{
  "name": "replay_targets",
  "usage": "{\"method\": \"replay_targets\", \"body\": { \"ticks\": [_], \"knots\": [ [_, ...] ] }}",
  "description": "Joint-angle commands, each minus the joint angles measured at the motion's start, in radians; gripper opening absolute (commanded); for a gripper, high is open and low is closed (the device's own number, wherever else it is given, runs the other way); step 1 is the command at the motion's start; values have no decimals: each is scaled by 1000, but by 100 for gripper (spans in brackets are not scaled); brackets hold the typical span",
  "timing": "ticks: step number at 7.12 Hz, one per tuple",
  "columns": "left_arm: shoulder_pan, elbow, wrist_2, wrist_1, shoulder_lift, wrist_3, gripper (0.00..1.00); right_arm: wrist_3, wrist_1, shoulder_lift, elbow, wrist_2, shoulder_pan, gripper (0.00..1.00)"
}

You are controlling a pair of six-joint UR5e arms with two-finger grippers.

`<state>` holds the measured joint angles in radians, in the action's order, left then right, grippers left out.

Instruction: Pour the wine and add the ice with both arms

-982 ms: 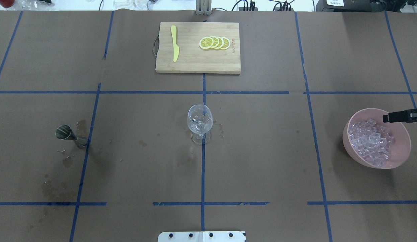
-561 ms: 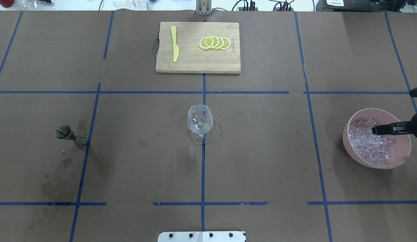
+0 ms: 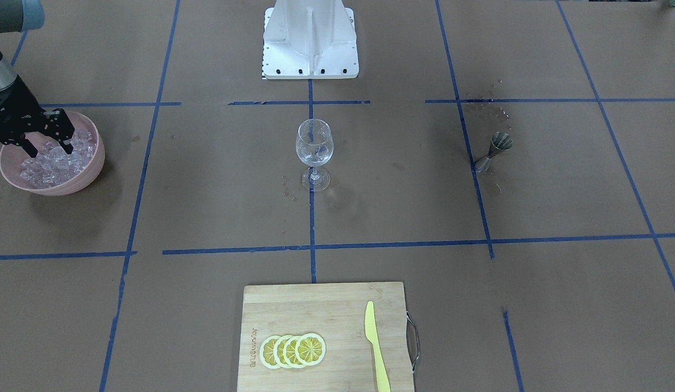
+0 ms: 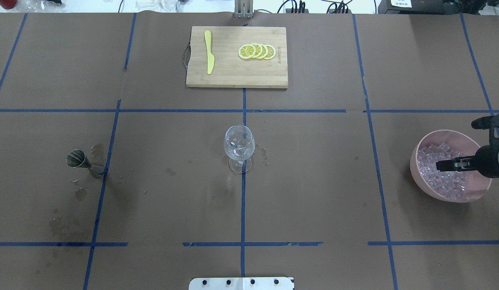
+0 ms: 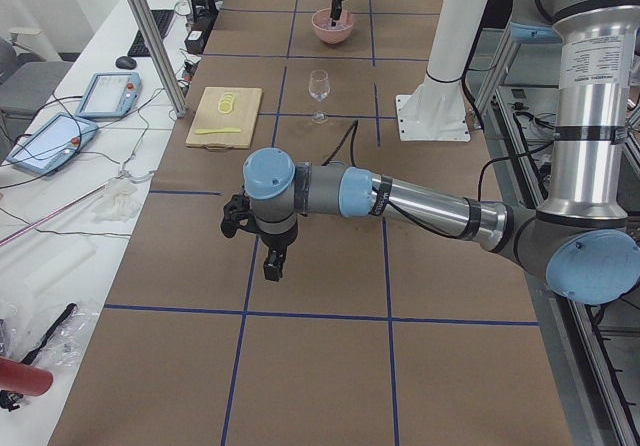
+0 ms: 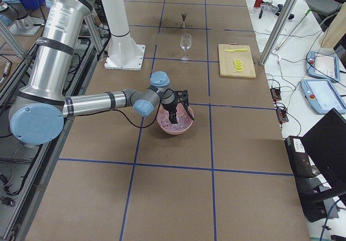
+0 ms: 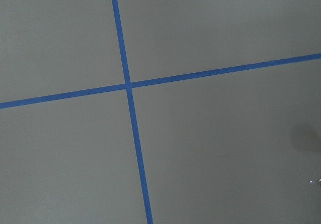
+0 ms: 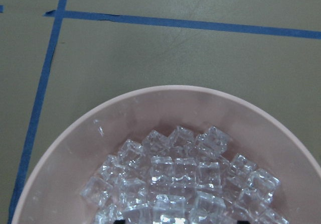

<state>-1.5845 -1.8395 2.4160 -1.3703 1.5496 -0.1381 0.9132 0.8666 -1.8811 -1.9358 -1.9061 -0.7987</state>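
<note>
Front-facing view, black two-finger right end effector [image 3: 48, 147], fingers spread wide, tips down over small clear ice cubes [image 3: 54, 164] in round pink bowl [image 3: 97, 159], clear stemmed wine glass [image 3: 314, 144] mid brown paper-covered counter [image 3: 207, 207], left-side view, left end effector [image 5: 272, 272] above counter, spread not discernible.

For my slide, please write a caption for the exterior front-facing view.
Right black two-finger gripper hangs open over clear ice cubes in a pink bowl; a stemmed wine glass stands mid-table.
</note>
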Motion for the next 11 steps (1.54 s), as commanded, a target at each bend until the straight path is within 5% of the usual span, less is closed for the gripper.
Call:
{"method": "replay_targets", "body": {
  "ticks": [1,2,3,6,11],
  "knots": [
    [0,0,0,0,0,0,100,-3,0,0,0,1,10,44],
    [0,-1,0,-1,0,0,100,-13,0,-1,-3,1,9,9],
    [0,0,0,-1,0,-2,100,-16,0,-1,-12,2,9,0],
    [0,-1,-2,-1,0,-2,100,-30,49,13,-92,-17,4,0],
    [-2,-1,-2,-1,3,-2,100,-16,630,527,-230,-79,30,0]
  ]
}}
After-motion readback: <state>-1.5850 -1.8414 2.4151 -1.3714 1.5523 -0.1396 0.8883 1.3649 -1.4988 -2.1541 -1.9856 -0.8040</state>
